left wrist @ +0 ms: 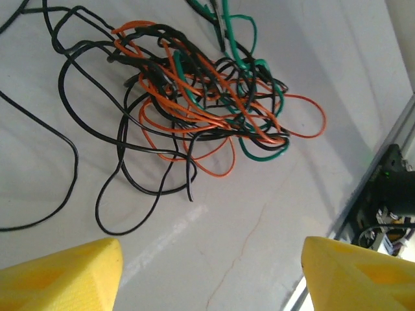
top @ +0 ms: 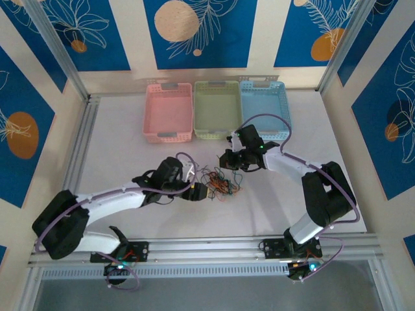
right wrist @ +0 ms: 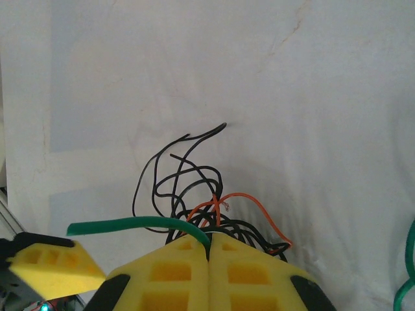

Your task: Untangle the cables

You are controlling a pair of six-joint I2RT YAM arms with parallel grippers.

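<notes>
The cables [top: 217,181] lie as a small knot of black, orange and green wires on the white table, between my two grippers. In the left wrist view the cables [left wrist: 207,97] spread ahead of my left gripper [left wrist: 211,245], with loose black loops trailing left. Its yellow fingers [left wrist: 61,272] stand wide apart over bare table, nothing between them. My right gripper [right wrist: 209,243] is shut, and a green cable [right wrist: 130,225] comes out of the seam of its pads and runs left. Black strands [right wrist: 181,175] and an orange loop [right wrist: 256,202] bunch just beyond its fingertips.
Three baskets stand at the back: pink [top: 168,111], green [top: 216,109] and blue [top: 266,107]. A metal rail [top: 207,249] runs along the near edge. A yellow finger of my left gripper sits low left in the right wrist view. Another green strand [right wrist: 408,272] curls at its right edge.
</notes>
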